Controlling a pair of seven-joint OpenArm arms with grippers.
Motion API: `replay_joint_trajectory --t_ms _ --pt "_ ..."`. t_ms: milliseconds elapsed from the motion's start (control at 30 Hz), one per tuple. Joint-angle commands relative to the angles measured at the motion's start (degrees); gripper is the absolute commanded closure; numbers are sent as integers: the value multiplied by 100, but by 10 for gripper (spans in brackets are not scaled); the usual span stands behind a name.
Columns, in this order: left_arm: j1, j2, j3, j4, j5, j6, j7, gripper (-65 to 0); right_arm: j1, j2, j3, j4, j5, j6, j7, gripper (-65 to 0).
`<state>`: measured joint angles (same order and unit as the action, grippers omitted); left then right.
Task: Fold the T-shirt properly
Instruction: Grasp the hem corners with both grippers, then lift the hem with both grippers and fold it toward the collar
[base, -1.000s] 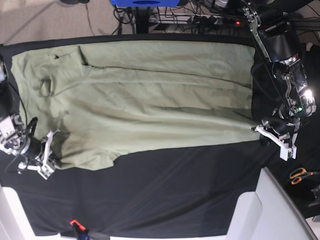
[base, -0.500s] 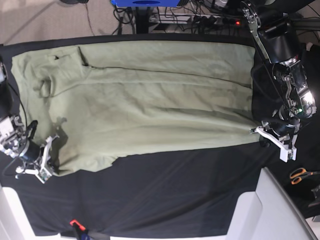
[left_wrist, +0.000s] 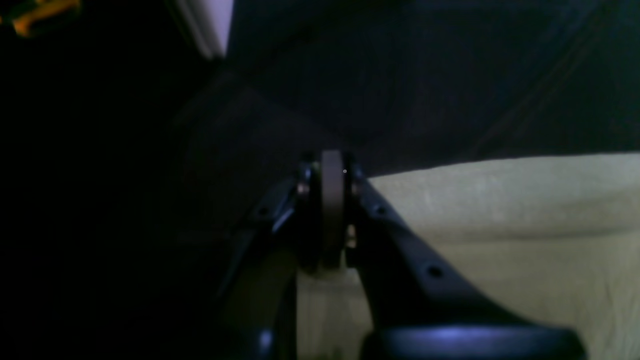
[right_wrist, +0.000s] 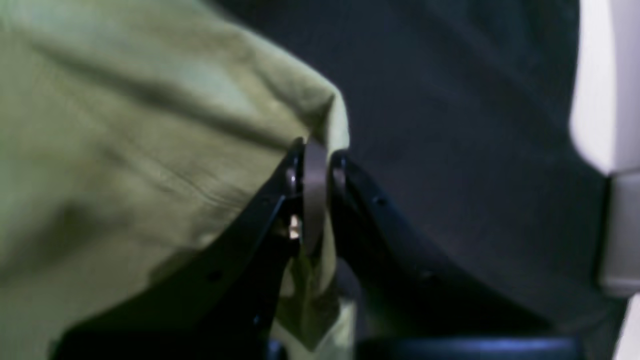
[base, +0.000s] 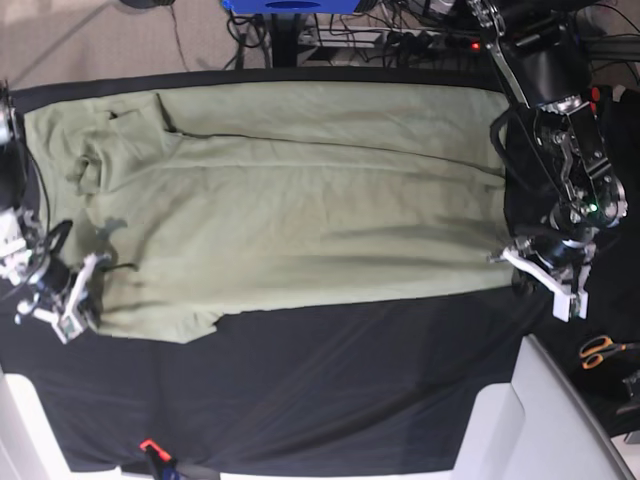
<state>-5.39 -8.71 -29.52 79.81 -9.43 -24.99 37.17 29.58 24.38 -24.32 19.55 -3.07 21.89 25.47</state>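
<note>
The pale green T-shirt lies spread flat on the black cloth, collar end toward the base view's left. My left gripper is at the shirt's near right corner, at the hem. In the left wrist view it is shut with shirt fabric caught between the fingers. My right gripper is at the near left corner, by the sleeve. In the right wrist view it is shut on a raised fold of the shirt.
Orange-handled scissors lie off the table at the right. White panels stand at the near right corner, and also show in the right wrist view. A small red-orange object sits at the near left edge. Cables lie behind the table.
Both grippers have shifted slightly with the shirt's near corners in them, the right one toward the left. The near edge of the shirt now runs straighter and tauter.
</note>
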Motion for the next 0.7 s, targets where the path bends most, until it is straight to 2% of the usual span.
replay_joint_trajectory --t_ms 0,100,167,267,433,600,667 --pt "-90 -48 2 111 -63 33 -134 0 141 89 54 168 74 -40 59 0" --pt "-11 -48 29 155 -63 33 -143 0 -132 89 89 555 74 -83 -46 0" --pt "51 -48 46 164 -63 33 -143 0 -281 89 335 810 74 -83 -99 0" --pt "104 -48 55 146 -63 33 -143 0 -448 89 695 1214 48 -48 -486 0" --pt "376 -30 55 419 -116 33 -117 0 -774 124 757 2137 39 -48 -890 0" --pt "737 40 11 938 -116 33 -73 0 -1081 133 766 2832 39 -40 -1638 0" --pt "868 40 2 1140 -116 33 165 0 -1204 133 766 3113 39 -40 -1928 0"
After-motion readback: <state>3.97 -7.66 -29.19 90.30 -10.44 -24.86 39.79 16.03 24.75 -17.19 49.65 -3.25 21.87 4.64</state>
